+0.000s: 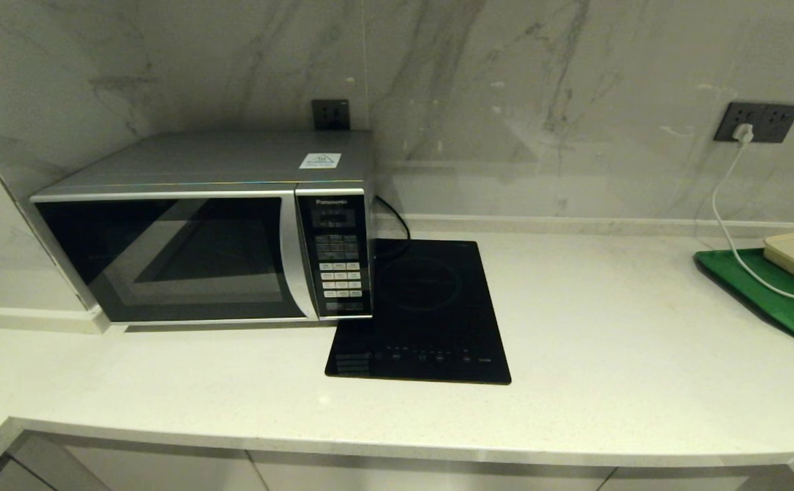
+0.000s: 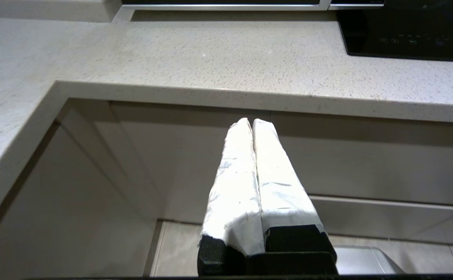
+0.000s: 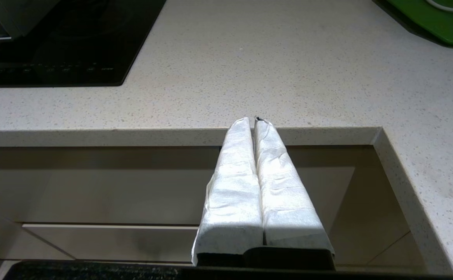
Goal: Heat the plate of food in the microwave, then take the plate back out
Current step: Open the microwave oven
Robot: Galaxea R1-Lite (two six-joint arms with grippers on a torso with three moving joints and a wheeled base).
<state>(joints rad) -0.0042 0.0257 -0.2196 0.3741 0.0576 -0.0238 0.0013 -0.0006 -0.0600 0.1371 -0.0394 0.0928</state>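
Your microwave [image 1: 199,232], left of frame, door closed; plate unseen. Left gripper [image 2: 252,123], right gripper [image 3: 252,121] pressed closed, empty, in front of counter edge. Progress unclear.

The right gripper [image 3: 254,121] is hanging in front of the counter edge [image 3: 172,137], its white-wrapped fingers [image 3: 238,175] pressing together — nothing between them. Beyond that edge, the black cooktop [image 3: 67,46] is lying flat on the speckled countertop [image 3: 273,70], while a green tray [image 3: 432,23] is sitting well apart from it — at the far corner.
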